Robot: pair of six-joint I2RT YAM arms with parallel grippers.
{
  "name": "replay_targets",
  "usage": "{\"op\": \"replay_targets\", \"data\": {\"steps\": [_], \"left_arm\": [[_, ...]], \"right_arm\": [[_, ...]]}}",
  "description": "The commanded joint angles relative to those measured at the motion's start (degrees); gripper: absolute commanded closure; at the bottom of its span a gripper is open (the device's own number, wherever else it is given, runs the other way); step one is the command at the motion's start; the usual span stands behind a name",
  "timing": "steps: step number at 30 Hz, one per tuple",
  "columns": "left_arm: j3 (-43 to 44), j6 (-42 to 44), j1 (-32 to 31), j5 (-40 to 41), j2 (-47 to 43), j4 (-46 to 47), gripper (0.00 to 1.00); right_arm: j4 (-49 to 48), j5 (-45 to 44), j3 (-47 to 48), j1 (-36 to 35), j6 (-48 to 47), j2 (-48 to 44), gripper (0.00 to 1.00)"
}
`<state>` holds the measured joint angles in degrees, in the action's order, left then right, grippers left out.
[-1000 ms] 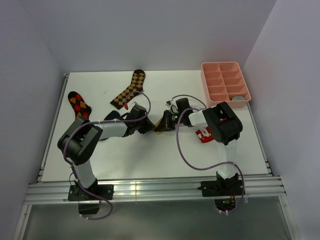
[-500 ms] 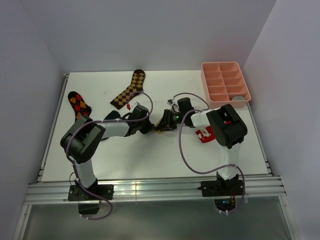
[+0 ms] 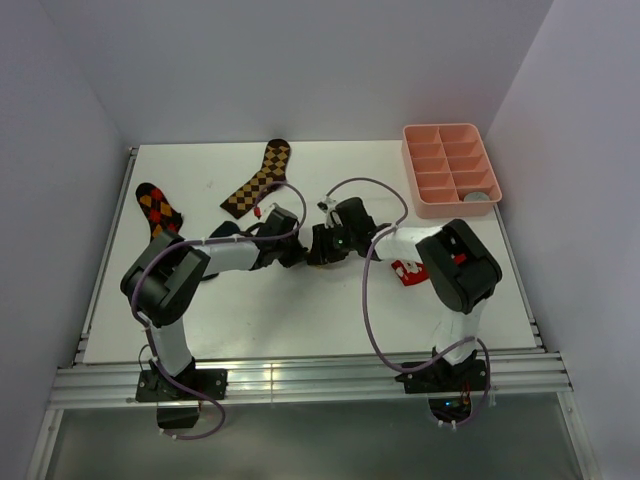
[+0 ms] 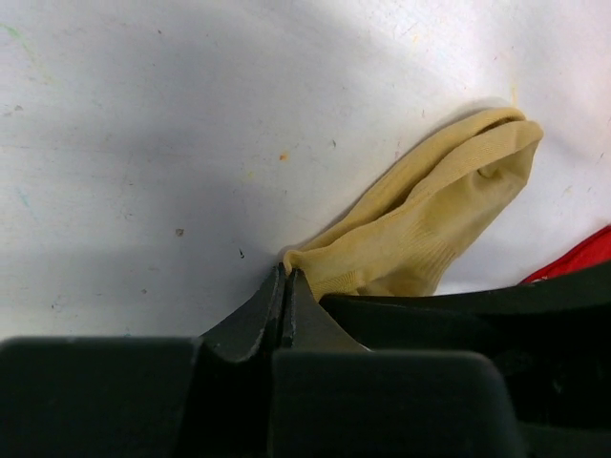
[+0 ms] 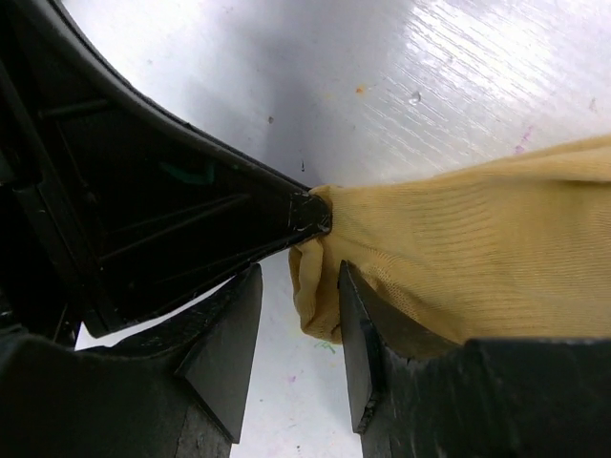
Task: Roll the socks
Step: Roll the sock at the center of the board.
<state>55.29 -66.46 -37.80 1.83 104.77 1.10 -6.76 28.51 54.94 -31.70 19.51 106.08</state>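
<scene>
A mustard yellow sock (image 4: 430, 219) lies crumpled on the white table between the two arms. My left gripper (image 4: 284, 272) is shut on the sock's near edge, pinching a thin bit of fabric at its tips. My right gripper (image 5: 298, 277) is open, with a folded end of the sock (image 5: 477, 258) hanging loose between its fingers, right beside the left gripper's tips. In the top view the left gripper (image 3: 297, 255) and the right gripper (image 3: 318, 245) meet at the table's middle and hide most of the sock.
A pink compartment tray (image 3: 450, 165) stands at the back right with a grey bundle (image 3: 480, 197) in its near right cell. A red sock with white trim (image 3: 408, 268) lies by the right arm. A brown checkered sock (image 3: 258, 180) and an argyle sock (image 3: 158, 208) lie at the back left.
The left gripper has shut on the yellow sock's edge. The right gripper has opened, with a fold of the sock still between its fingers, and stayed beside the left gripper.
</scene>
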Motion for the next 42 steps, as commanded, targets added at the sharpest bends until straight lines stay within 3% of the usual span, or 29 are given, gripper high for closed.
{"op": "replay_targets", "data": {"steps": [1,14,18,20,24,30,34,42], "left_arm": [[1.7,1.9,-0.2,0.5,0.4,-3.7,1.00],[3.7,2.3,0.1,0.1,0.6,-5.8,1.00],[3.5,2.2,0.5,-0.2,0.1,-5.8,1.00],[3.2,2.2,0.8,-0.4,-0.8,-5.7,1.00],[0.7,1.6,1.2,-0.2,-3.7,-4.3,0.99],[-4.1,1.2,2.0,3.0,-10.7,-2.1,0.68],[-7.1,1.2,1.9,3.4,-14.1,0.5,0.54],[-10.0,0.1,1.9,0.2,-12.7,4.9,0.53]], "right_arm": [[6.3,-10.6,1.1,-3.3,-6.2,-0.7,0.54],[10.9,-27.9,1.9,-9.9,-10.4,1.3,0.56],[11.7,-28.3,2.6,-10.0,-10.1,2.1,0.93],[11.9,-27.7,2.9,-10.0,-10.1,2.2,1.00],[11.7,-20.3,2.9,-9.6,-8.9,1.6,1.00],[6.9,-2.3,1.6,-3.7,0.8,0.4,1.00],[1.2,10.5,1.2,1.2,8.0,2.5,1.00],[-7.2,22.1,1.8,5.9,21.2,9.6,1.00]]}}
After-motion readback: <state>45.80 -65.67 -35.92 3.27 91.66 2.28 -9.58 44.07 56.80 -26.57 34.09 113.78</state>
